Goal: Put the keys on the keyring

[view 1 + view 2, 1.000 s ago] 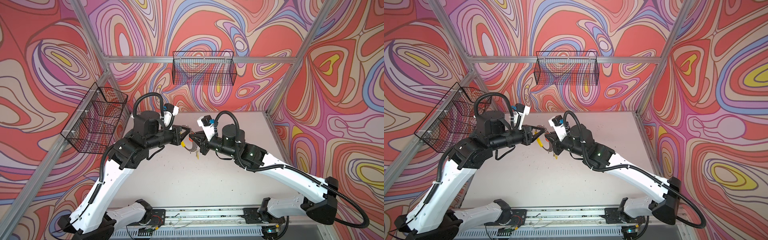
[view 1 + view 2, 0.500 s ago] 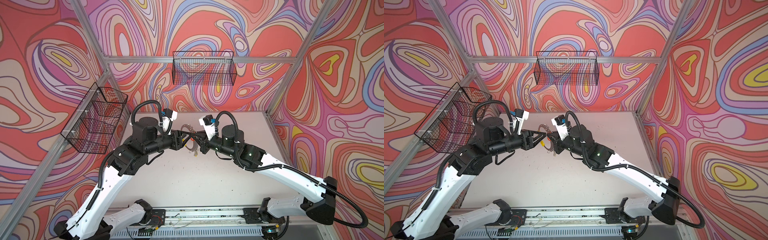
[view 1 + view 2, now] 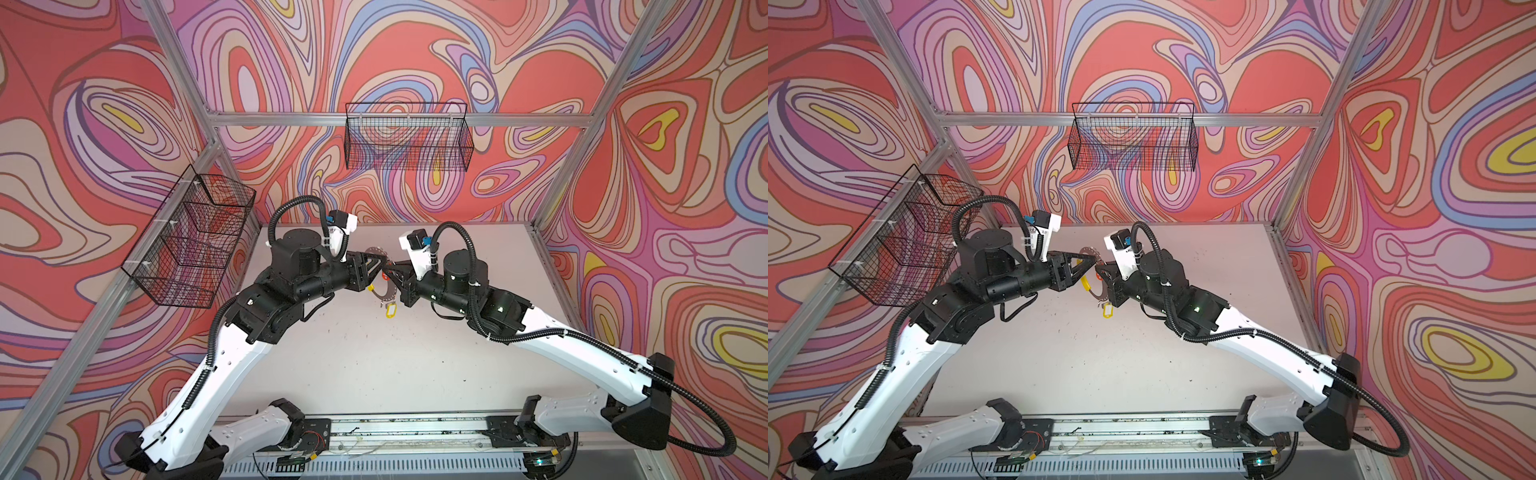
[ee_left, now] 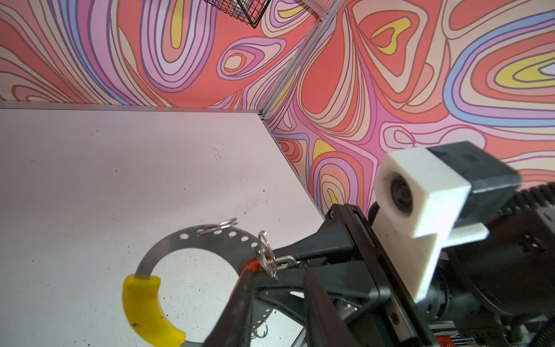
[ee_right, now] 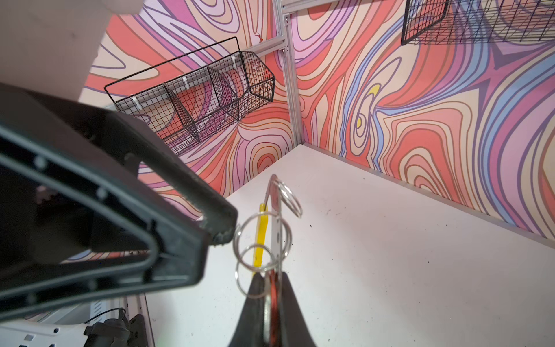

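Top view: yellow tag (image 3: 391, 311) hangs off keyring (image 3: 383, 296), writing unreadable.

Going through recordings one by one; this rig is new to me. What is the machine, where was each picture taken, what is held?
Two white-and-black robot arms stand at the front of a white table, each ending in a two-finger gripper. Two pictures look down from two overhead cameras; the other two come from cameras on the arms' wrists. The right gripper is shut on a large flat grey metal keyring, held on edge over the table, with a red plastic tag at the grip. The ring carries a yellow arc segment and small wire split rings; a yellow oval plastic tag hangs below. The left gripper, jaws slightly apart, holds nothing I can make out, its tip beside a split ring.
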Action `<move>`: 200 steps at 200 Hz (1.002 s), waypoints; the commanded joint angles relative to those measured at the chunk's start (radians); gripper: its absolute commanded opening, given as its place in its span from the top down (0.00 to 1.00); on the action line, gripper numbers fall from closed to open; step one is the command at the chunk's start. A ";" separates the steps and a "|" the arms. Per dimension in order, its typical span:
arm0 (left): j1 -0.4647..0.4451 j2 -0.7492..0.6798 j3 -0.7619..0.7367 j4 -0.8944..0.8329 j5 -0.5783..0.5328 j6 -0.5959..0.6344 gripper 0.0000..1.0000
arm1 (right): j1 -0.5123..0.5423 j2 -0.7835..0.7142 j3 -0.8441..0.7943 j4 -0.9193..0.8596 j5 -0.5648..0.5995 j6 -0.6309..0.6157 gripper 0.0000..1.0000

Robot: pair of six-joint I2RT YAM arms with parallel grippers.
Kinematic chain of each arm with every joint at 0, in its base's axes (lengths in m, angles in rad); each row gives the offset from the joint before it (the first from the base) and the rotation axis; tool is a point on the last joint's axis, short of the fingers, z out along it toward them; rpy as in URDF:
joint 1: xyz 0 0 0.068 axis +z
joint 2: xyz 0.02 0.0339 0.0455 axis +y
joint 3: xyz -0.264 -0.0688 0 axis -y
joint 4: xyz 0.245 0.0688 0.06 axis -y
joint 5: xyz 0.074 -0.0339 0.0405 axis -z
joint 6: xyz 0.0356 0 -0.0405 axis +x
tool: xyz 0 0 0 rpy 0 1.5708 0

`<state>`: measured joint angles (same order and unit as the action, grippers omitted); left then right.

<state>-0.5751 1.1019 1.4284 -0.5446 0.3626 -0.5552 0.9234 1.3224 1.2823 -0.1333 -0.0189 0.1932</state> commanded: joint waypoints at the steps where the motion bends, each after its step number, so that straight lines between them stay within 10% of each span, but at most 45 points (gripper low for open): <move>1: -0.003 0.009 -0.006 0.053 0.008 -0.018 0.69 | -0.001 -0.008 -0.003 0.028 0.005 0.005 1.00; 132: -0.005 0.055 0.054 0.009 0.031 -0.019 1.00 | -0.001 -0.014 -0.022 0.045 -0.008 -0.001 1.00; 200: -0.005 0.082 0.116 -0.125 -0.028 0.019 1.00 | -0.001 -0.012 -0.021 0.041 0.015 -0.014 1.00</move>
<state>-0.5755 1.1782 1.5112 -0.6132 0.3386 -0.5495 0.9180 1.3212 1.2724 -0.1204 -0.0090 0.1886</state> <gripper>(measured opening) 0.047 0.074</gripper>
